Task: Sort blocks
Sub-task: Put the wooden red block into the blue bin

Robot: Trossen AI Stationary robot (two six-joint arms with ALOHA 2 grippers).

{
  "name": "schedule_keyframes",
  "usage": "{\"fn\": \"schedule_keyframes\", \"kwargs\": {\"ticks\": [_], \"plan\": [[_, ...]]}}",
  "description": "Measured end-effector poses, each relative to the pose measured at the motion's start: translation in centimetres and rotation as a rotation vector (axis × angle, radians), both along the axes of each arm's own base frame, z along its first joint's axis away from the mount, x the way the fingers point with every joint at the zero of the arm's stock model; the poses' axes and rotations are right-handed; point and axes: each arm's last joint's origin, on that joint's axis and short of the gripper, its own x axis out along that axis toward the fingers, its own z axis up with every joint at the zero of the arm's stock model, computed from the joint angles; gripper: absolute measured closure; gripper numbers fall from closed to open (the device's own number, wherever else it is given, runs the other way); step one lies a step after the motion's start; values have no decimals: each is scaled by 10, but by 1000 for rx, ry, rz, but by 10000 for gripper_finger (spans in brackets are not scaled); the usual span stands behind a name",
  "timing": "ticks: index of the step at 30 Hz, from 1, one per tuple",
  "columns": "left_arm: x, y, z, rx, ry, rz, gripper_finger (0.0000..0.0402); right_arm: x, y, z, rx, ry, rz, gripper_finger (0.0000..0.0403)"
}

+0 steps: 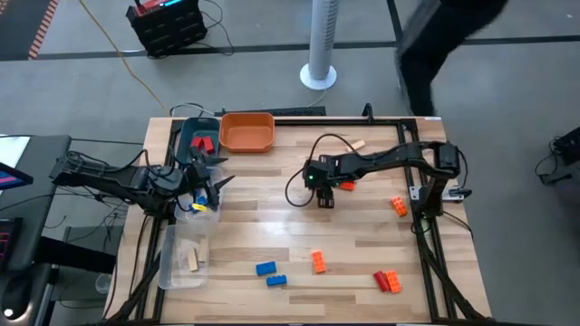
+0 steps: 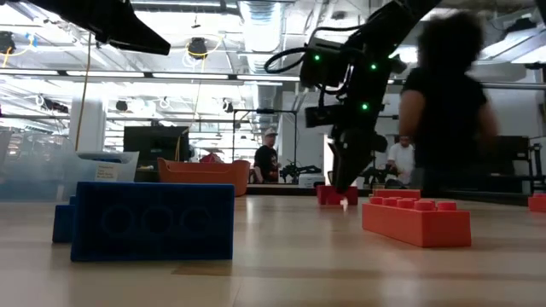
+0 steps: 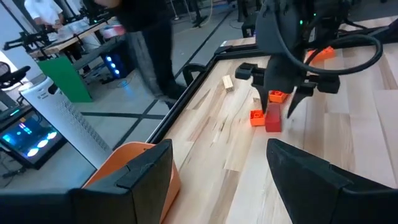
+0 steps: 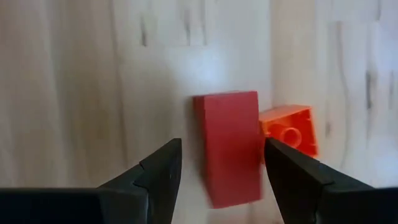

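Note:
My right gripper (image 4: 222, 149) is open and points down at mid-table (image 1: 323, 194). Its fingers stand on either side of a red block (image 4: 227, 148) lying flat on the wood, with an orange block (image 4: 290, 129) against the red one's side. The low view shows this gripper (image 2: 345, 177) just above the red block (image 2: 336, 194). My left gripper (image 3: 221, 149) is open and holds nothing. It hovers at the table's left, by the teal tray (image 1: 194, 129). Other blocks lie loose: blue ones (image 1: 265, 268), orange ones (image 1: 318, 261), a red and orange pair (image 1: 388, 281), and a tan one (image 1: 358, 145).
The orange tray (image 1: 246, 131) sits at the far edge. The teal tray holds red blocks (image 1: 204, 142). A clear tray (image 1: 172, 249) at the near left holds tan blocks. A person in dark clothes (image 1: 435, 45) stands beyond the far edge. A cable (image 1: 299, 177) loops beside my right gripper.

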Motion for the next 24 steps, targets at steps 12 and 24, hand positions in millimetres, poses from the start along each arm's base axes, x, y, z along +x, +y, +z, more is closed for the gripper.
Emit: {"fn": "schedule_keyframes", "kwargs": {"ticks": [12,24], "plan": [[0,0,0,7,5,1,148,-11,7,-17,24,19,-44,246],[1,-8,-10,-103,100,-293,148,16,30,20,-2,-86,2,277]]}}
